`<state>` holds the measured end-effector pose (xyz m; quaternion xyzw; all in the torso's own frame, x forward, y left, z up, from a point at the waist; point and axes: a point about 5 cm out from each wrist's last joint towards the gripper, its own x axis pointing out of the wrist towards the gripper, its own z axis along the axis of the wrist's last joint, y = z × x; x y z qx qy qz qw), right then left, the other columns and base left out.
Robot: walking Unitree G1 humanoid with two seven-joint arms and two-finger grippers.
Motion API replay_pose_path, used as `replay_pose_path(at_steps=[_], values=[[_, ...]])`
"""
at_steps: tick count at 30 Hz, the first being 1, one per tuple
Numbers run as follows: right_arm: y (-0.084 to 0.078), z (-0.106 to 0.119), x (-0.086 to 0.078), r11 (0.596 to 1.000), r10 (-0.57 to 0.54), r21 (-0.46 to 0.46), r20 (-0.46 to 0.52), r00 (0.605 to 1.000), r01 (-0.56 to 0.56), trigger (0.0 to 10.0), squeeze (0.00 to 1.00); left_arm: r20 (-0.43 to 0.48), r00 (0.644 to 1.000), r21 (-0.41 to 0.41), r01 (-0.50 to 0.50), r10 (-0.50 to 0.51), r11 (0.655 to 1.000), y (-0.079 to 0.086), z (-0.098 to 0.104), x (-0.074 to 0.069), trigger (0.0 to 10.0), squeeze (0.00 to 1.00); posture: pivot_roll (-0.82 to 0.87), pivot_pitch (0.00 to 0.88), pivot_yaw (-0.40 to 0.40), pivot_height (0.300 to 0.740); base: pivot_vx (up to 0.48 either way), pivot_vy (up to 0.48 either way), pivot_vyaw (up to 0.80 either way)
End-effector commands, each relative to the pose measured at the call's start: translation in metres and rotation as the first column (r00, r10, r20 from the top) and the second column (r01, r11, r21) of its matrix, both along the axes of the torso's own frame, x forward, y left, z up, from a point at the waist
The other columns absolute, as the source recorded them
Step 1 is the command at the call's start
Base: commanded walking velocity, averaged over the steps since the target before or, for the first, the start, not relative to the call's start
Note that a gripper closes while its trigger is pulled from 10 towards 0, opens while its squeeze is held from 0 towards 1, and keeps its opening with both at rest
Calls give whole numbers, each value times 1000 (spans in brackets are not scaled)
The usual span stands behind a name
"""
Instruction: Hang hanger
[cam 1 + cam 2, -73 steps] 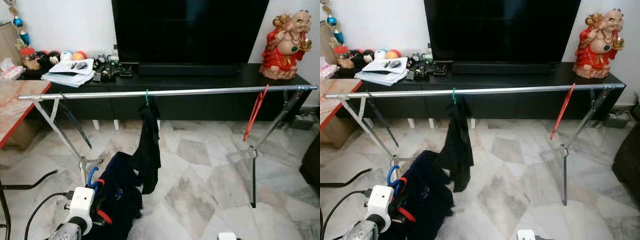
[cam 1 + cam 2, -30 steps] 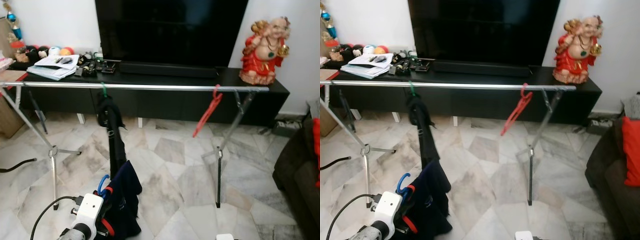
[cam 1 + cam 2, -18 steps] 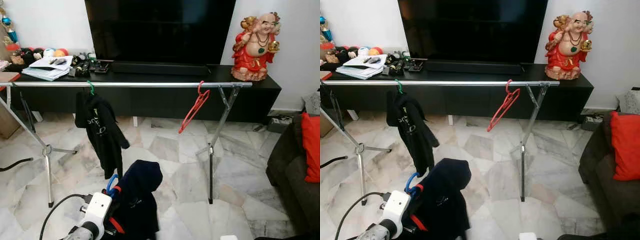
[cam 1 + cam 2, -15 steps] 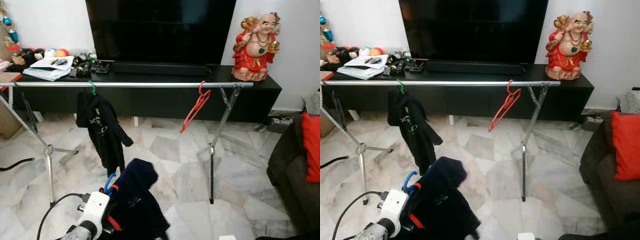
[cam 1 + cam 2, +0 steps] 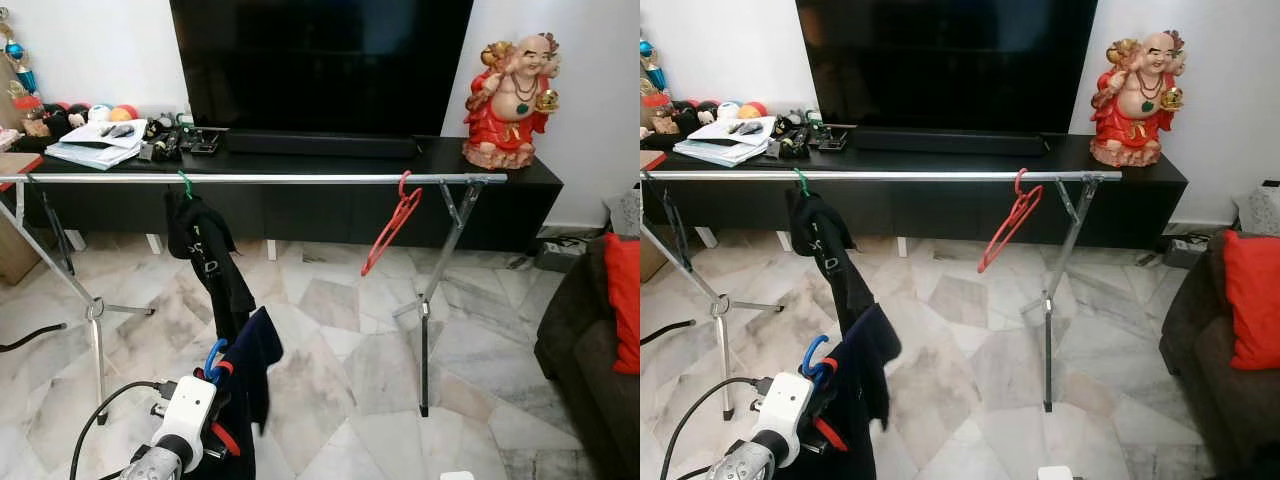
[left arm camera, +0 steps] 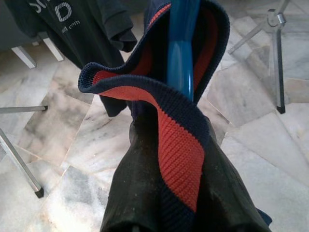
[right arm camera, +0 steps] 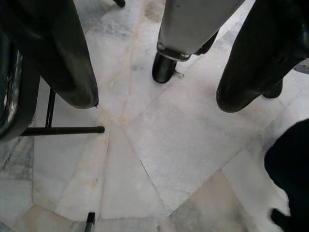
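Since half a second ago, the navy garment (image 5: pixel 250 365) on the blue hanger (image 5: pixel 213 360) hangs narrower and more edge-on, no longer bunched into a rounded mass. Its ribbed knit collar, navy with a red band, wraps the smooth blue plastic hook in the left wrist view. The left gripper (image 6: pixel 169 193) has its jaws clenched on the blue hanger just below the collar, low and in front of the rail (image 5: pixel 300 179). The right gripper (image 7: pixel 159 63) points at the floor with its jaws released. A black shirt (image 5: pixel 210 260) on a green hook and a bare red hanger (image 5: pixel 390 225) hang from the thin metal rail. Marble floor tiles (image 5: pixel 340 350) lie beneath; a black TV console (image 5: pixel 330 190) carries a red figurine (image 5: pixel 512 100).
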<state>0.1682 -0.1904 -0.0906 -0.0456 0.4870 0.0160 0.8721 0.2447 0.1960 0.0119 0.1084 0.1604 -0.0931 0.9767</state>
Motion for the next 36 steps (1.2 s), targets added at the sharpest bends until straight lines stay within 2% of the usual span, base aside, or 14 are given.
replay_pose_path(at_steps=[1, 15, 36], values=[[2, 1, 2, 1000, 3, 2, 4, 1000, -3, 10000, 0, 45, 999, -6, -7, 7, 1000, 1, 9, 6, 10000, 0, 93, 15, -4, 740, 341, 0, 0], [1, 0, 1, 1000, -1, -8, 4, 1000, 1, 10000, 0, 29, 999, -13, 39, -39, 999, -6, 7, 5, 10000, 0, 93, 16, -4, 740, 354, 0, 0], [-2, 2, 3, 1000, 6, -11, 7, 1000, -6, 10000, 0, 40, 999, -11, 11, -10, 1000, -7, 8, 10, 10000, 0, 91, 11, -13, 740, 371, 0, 0]])
